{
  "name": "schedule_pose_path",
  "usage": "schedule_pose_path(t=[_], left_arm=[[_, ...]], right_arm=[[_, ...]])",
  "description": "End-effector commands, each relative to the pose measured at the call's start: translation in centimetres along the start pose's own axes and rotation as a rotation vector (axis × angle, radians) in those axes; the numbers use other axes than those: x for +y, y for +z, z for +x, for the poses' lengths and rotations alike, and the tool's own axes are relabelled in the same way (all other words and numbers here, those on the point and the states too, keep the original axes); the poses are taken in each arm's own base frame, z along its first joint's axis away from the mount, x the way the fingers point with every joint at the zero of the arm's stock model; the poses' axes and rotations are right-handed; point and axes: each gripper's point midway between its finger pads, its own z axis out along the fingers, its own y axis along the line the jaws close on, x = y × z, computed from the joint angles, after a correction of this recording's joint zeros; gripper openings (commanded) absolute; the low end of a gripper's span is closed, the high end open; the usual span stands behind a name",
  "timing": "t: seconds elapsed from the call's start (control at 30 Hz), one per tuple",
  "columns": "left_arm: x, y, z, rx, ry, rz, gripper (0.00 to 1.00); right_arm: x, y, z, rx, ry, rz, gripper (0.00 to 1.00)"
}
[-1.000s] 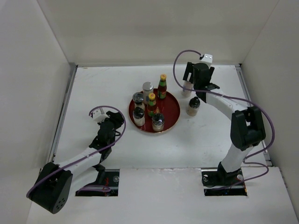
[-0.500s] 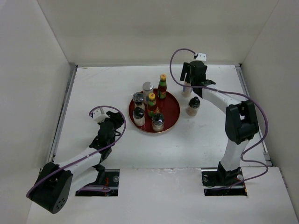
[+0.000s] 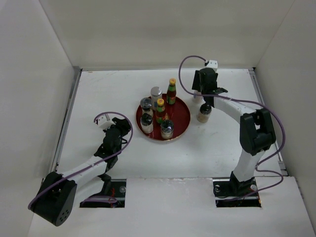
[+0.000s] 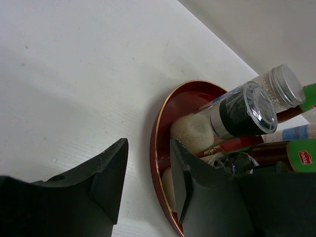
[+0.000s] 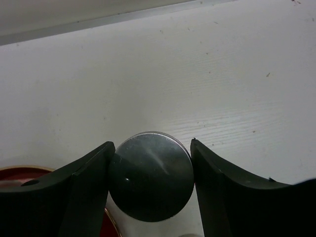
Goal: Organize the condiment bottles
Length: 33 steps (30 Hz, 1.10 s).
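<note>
Gripping a shaker [image 5: 150, 182] in the right claw [image 5: 153, 147], pressing the fingers [image 5: 84, 187] against both sides of its silver lid with no gap showing. Holding it at a slant, probably for keeping it upright and for sparing the dark-lidded jar [image 3: 204, 112] just beside it. Standing on the table [image 3: 98, 94] just outside the right rim of the red tray [image 3: 181, 114], both of these, apart from the rest.

Crowding the tray's left and middle: two sauce bottles [image 3: 172, 91], a second shaker [image 3: 156, 93] and three jars [image 3: 146, 122], all upright and close together. Judging the aim as gathering every bottle onto the tray, with these two stragglers not yet there. Leaving bare red on the tray's right half, the nearest spot for setting down.

Hanging low near the tray's left rim with the left claw [image 4: 148, 144], jaws slightly parted and holding nothing, likely keeping clear of the working side. Needing care ahead: lifting cleanly without tipping the neighbouring jar.
</note>
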Motion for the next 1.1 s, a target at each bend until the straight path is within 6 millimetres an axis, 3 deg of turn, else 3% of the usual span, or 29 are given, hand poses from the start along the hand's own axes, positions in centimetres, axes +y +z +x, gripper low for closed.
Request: schedule_pose_path(t=[0.0,0.13,0.37,0.53,0.73,0.97,1.07], left_arm=[[-1.4,0.2,-1.6,-0.051,-0.045,0.042,0.37],[-1.3,0.3,-1.5,-0.046,-0.046,0.041,0.37],[-1.5,0.2,-1.3,-0.039,-0.047,0.045,0.37],[-1.6,0.1,-1.3,-0.04,-0.048,0.048,0.37],[-1.8,0.0,-1.6,-0.05,-0.051,0.057,0.37],[-2.0,0.0,-1.4,-0.041,-0.053,0.064,0.37],[-1.7,0.1,-1.3,-0.039,-0.047,0.051,0.37]], right_arm=[[2.5,-5.7,-7.8,-0.236,0.088,-0.084,0.5],[4.2,-9.7,-8.2,-0.275,0.118,-0.154,0.48],[7.7,-12.3,-5.1,-0.225,0.098,-0.253,0.48],[11.9,-13.0,-3.5,-0.206,0.064,-0.343,0.48],[15.1,-12.7,-2.5,-0.202,0.004,-0.377,0.48],[16.2,-11.3,-0.7,-0.187,-0.027,-0.366,0.5],[16.6,-10.9,0.2,-0.171,-0.042,-0.364,0.55]])
